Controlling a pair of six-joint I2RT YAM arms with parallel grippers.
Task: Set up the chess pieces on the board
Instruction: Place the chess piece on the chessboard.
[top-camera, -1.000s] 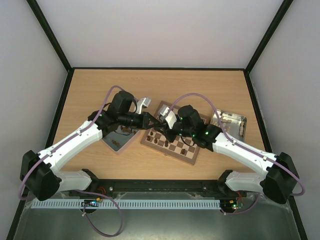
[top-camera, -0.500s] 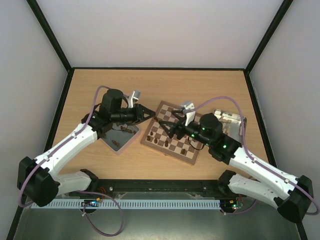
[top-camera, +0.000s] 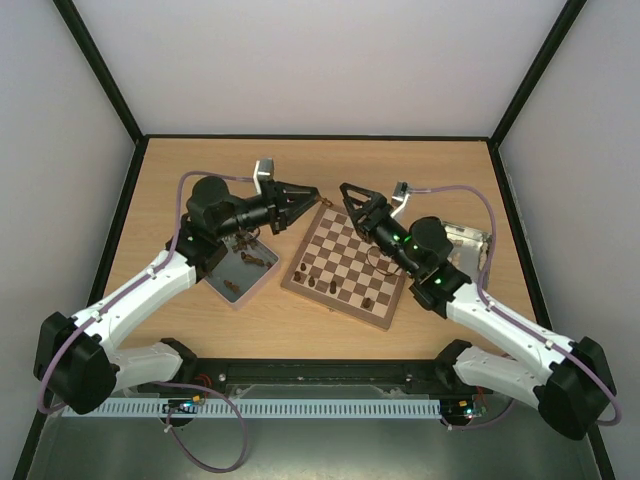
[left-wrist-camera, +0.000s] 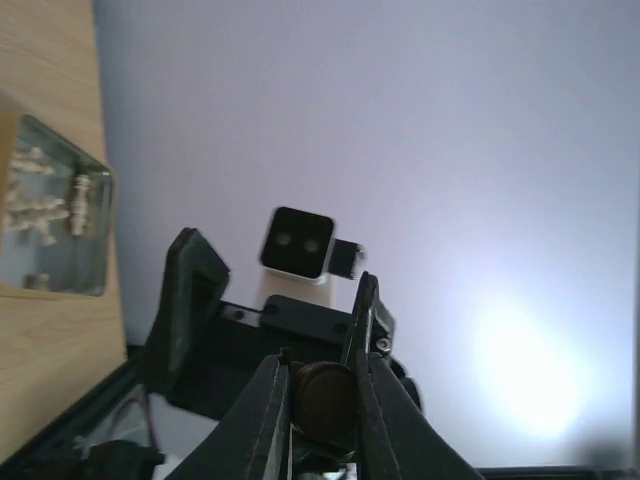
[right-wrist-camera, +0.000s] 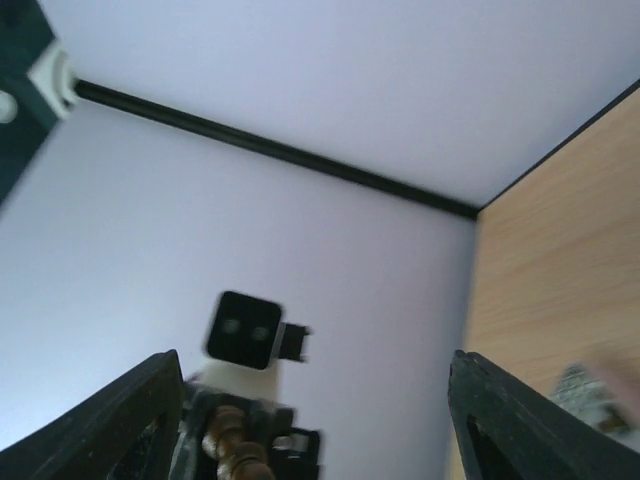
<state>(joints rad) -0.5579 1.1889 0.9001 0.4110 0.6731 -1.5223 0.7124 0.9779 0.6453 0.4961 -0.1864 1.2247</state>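
Left arm side: a grey tray sits on the table with a few loose chessmen lying in it. The left pincer hangs past the tray's far corner, just off the far-left corner of the board, and points right. On my left wrist camera its fingers are pressed onto one dark held chessman, gripped right at the tips. I cannot tell its height over the table.

Centre: the board lies skewed between the two arms. Several standing chessmen are scattered along its near rows.

Right arm side: the right pincer is over the board's far edge. It faces the left pincer nose to nose, near but apart. On my right wrist camera it is spread wide, one finger at each side of the frame. The held chessman shows low in that view, beyond the tips. A second tray with pale pieces lies just right of the board, partly under the right arm.
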